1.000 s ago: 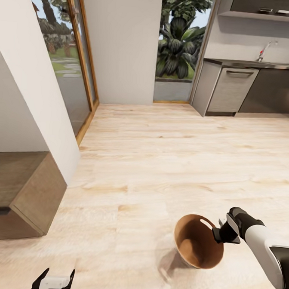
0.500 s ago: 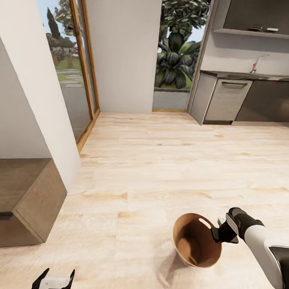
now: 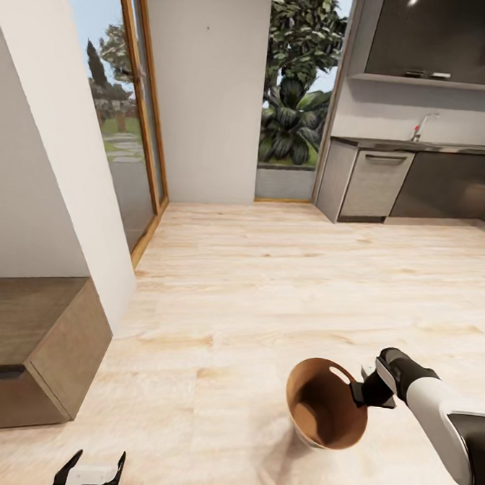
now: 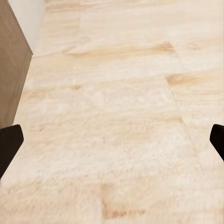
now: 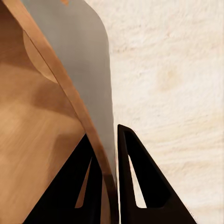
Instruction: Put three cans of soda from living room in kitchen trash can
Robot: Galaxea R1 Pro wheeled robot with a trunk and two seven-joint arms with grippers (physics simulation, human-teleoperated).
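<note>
The right hand (image 3: pixel 367 388) is clenched on the rim of the bin (image 3: pixel 324 415), one finger inside the brown wall and one against the grey outside, with the bin hanging just beside it above the floor (image 3: pixel 269 273). The left hand (image 3: pixel 89 470) hangs released and empty. Carrying looks like the step in hand: keep the pinch firm and the bin level, since the thin rim could slip; it seems empty, though its depth is shadowed.

Bright, even daylight from the glass door (image 3: pixel 139 119) and rear opening (image 3: pixel 296 94). Soft shadow beneath the bin (image 3: pixel 325 404) on the pale floor (image 3: pixel 269 273). Renders slightly soft; verticals lean outward at edges.
</note>
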